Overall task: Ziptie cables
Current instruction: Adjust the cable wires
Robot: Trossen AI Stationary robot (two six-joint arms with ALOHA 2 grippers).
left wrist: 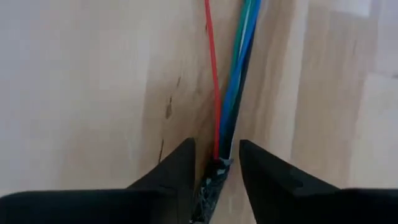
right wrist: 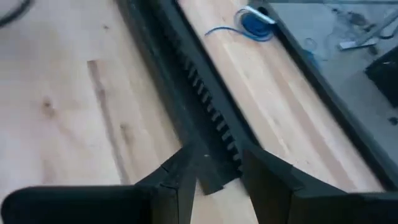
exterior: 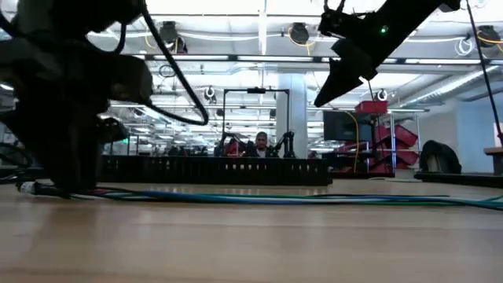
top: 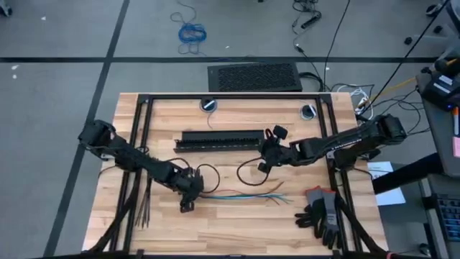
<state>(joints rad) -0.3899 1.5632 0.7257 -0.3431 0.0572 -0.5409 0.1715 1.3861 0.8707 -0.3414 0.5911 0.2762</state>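
The cables (top: pixel 244 194) lie on the wooden table, a bundle of blue, green, red and pale wires (left wrist: pixel 239 74) joined at a dark end (left wrist: pixel 210 182) and splayed toward the right. My left gripper (top: pixel 191 191) is down at the table, open, with a finger on either side of that dark end (left wrist: pixel 216 146); I see no touch. My right gripper (top: pixel 263 161) hangs open in the air (exterior: pixel 324 96) near the right end of the long black bar (right wrist: pixel 199 93). The zipties (top: pixel 142 205) lie flat near the table's left edge.
The long black bar (top: pixel 219 139) lies across the table's middle, behind the cables. Thin black cable loops (top: pixel 248 171) lie between the grippers. Grey and black gloves (top: pixel 321 214) sit at the near right. A black frame (top: pixel 237 96) borders the table's far edge.
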